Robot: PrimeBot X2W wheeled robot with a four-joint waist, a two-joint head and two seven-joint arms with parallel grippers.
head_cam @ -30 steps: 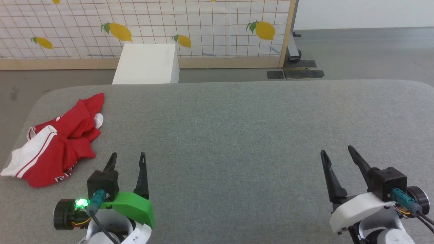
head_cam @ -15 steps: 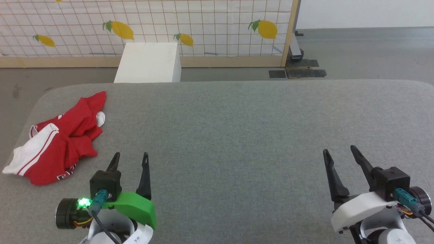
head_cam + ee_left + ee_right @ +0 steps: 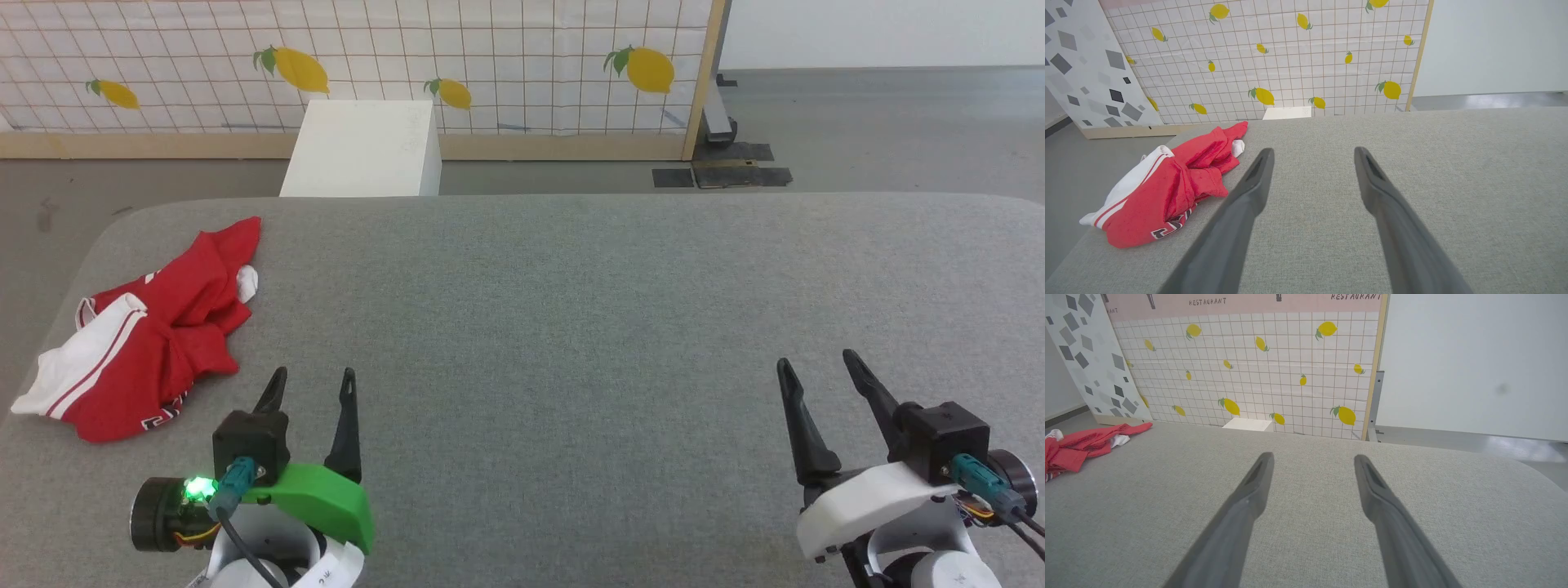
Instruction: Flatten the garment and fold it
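In the right wrist view, the pink band (image 3: 1241,306) on top of the lemon-patterned screen (image 3: 1249,375) is showing the word "RESTAURANT" twice, at 11 o'clock and near 1 o'clock. At 10 o'clock only the ending "ANT" is showing. In the left wrist view, at 8 o'clock, the garment (image 3: 1163,188) is carrying a black-and-white print (image 3: 1167,229) that is too folded to read.

Red garment (image 3: 155,343) with white sleeve, crumpled, table's far-left corner.
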